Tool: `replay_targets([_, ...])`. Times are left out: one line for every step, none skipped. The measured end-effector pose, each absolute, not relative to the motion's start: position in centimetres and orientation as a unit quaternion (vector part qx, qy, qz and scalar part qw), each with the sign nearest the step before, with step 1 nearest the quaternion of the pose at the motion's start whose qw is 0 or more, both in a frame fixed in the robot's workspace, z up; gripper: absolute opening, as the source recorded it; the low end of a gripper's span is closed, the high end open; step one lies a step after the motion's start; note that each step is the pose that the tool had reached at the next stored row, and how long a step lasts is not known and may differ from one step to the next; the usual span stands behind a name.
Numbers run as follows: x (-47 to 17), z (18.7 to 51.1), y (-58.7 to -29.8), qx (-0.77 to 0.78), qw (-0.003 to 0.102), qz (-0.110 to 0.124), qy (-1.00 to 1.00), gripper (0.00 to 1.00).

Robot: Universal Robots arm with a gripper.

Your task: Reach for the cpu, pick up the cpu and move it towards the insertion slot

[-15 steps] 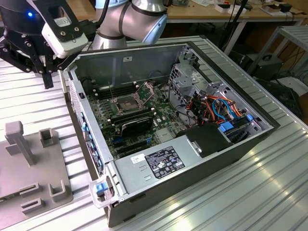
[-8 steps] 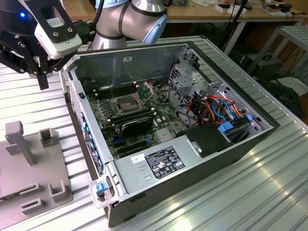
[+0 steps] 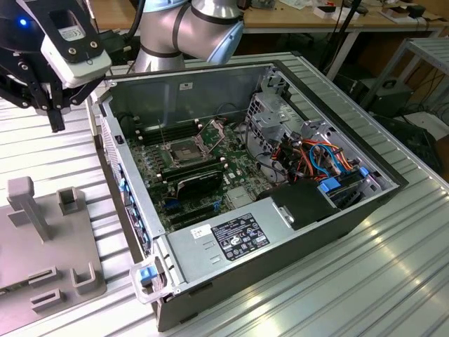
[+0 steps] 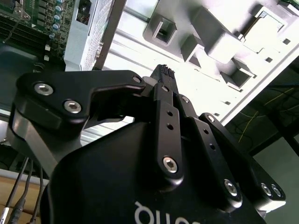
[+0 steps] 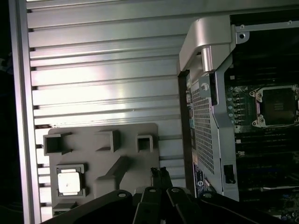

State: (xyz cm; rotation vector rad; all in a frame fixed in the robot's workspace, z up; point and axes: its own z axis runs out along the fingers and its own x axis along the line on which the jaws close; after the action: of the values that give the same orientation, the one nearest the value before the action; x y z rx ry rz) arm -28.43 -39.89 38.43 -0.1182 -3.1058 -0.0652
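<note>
From where I stood, the gripper hung high over the grey holder plate, near the edge that faced the case. Its two fingers were closed against each other with nothing between them, so it had hold of nothing. Below it and off to one side, the cpu lay flat in a square pocket of that plate, apart from the tool. The pocket seemingly kept it level for a grasp from above. Farther off, the computer case lay on its side without a cover, so the insertion slot faced upward, its dark centre bare, well apart from the gripper.
</note>
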Motion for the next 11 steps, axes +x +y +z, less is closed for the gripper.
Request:
replay_targets([-28.5,38.4,-39.9,-0.038,0.017,-0.021,-0.999,0.11])
replay_targets([-28.7,38.4,-39.9,-0.038,0.017,-0.021,-0.999,0.11])
replay_targets([-28.8,38.4,-39.9,-0.038,0.017,-0.021,-0.999,0.11])
replay_targets([-28.9,38.4,-39.9,-0.038,0.017,-0.021,-0.999,0.11])
replay_targets([-29.0,38.4,-39.9,-0.038,0.017,-0.021,-0.999,0.11])
replay_targets([-29.1,38.4,-39.9,-0.038,0.017,-0.021,-0.999,0.11])
replay_targets([-29.1,38.4,-39.9,-0.038,0.018,-0.021,-0.999,0.11])
replay_targets([-29.2,38.4,-39.9,-0.038,0.018,-0.021,-0.999,0.11])
replay_targets([-29.4,38.4,-39.9,-0.038,0.018,-0.021,-0.999,0.11])
replay_targets([-29.5,38.4,-39.9,-0.038,0.018,-0.021,-0.999,0.11])
replay_targets([-29.5,38.4,-39.9,-0.038,0.018,-0.021,-0.999,0.11])
